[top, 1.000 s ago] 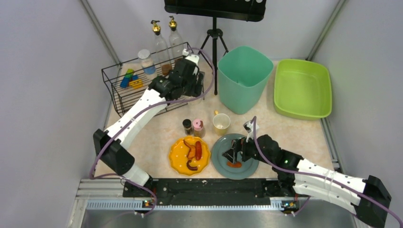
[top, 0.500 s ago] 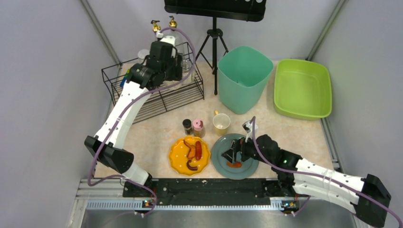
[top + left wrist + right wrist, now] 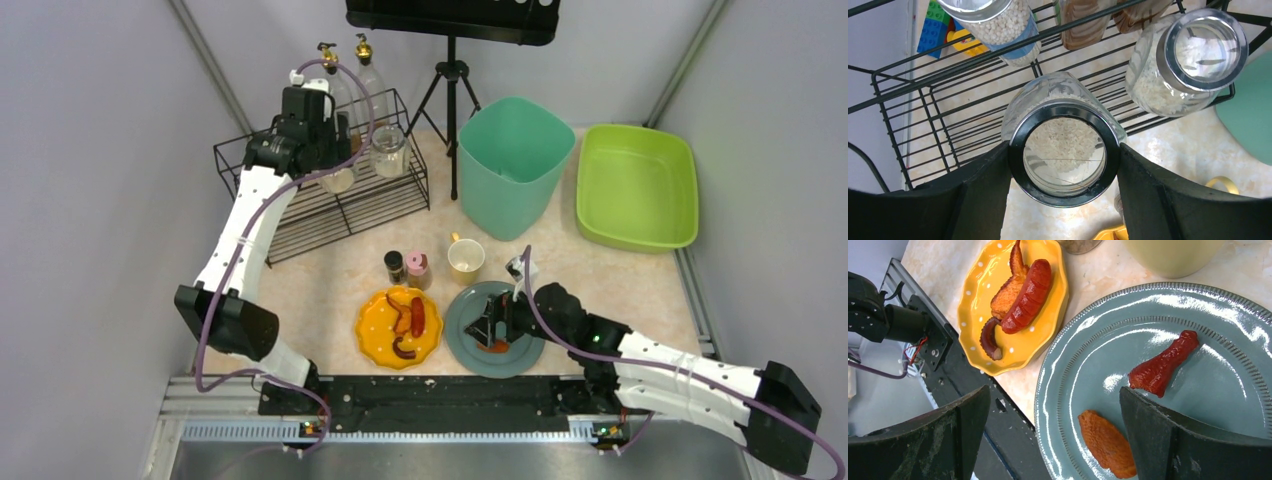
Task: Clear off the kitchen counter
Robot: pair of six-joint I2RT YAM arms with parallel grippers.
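The left gripper (image 3: 1064,150) is at the back left over the rack (image 3: 300,215), its jaws set wide and closed on a rice jar (image 3: 1064,160); both fingers press the jar's black lid rim. Whether the jar's base rests on the wires cannot be told. A second jar (image 3: 1193,60) of rice stands in the rack just beside it. The right gripper (image 3: 1053,405) hangs low over the grey plate (image 3: 1128,340), jaws fully apart and holding nothing; a sausage (image 3: 1163,365) and an orange piece (image 3: 1108,445) lie on the plate. The yellow plate (image 3: 973,315) sits just left of it. The counter (image 3: 330,275) spreads under everything and also carries a cup (image 3: 466,258), a teal bin (image 3: 515,165) and a green tub (image 3: 635,185).
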